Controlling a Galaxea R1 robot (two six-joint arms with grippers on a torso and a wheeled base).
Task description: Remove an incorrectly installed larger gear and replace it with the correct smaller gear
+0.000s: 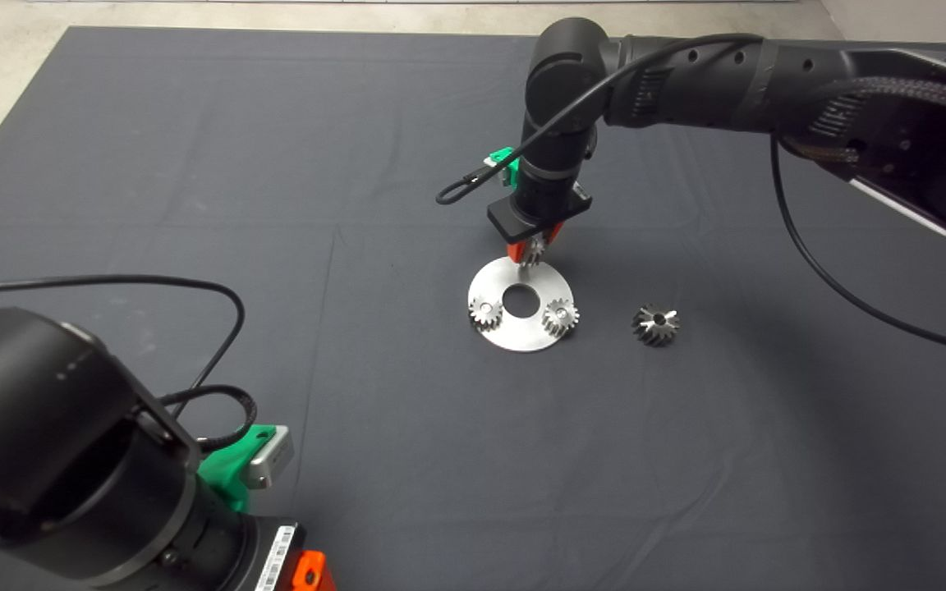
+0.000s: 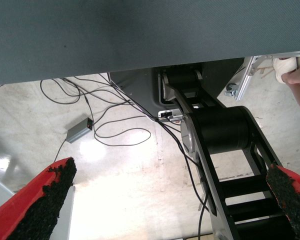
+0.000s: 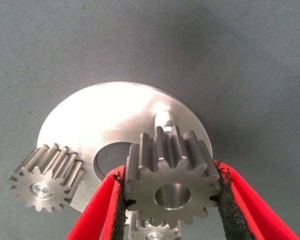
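My right gripper [image 1: 532, 246] is shut on a smaller gear [image 1: 533, 251], holding it just above the far edge of the round steel plate [image 1: 522, 336]. In the right wrist view this smaller gear [image 3: 172, 182] sits between the red fingers [image 3: 102, 210], a little short of a bare pin [image 3: 163, 119] on the plate [image 3: 105, 125]. Two other small gears [image 1: 485, 311] [image 1: 560, 315] sit on the plate. The larger gear [image 1: 655, 324], with its star-cut top, lies on the mat to the right of the plate. My left gripper [image 1: 309, 570] is parked at the lower left, open.
The plate has a large centre hole [image 1: 521, 300]. The left wrist view looks past the mat's edge to the floor, with cables [image 2: 115, 130], a robot base and a person's foot [image 2: 297, 75].
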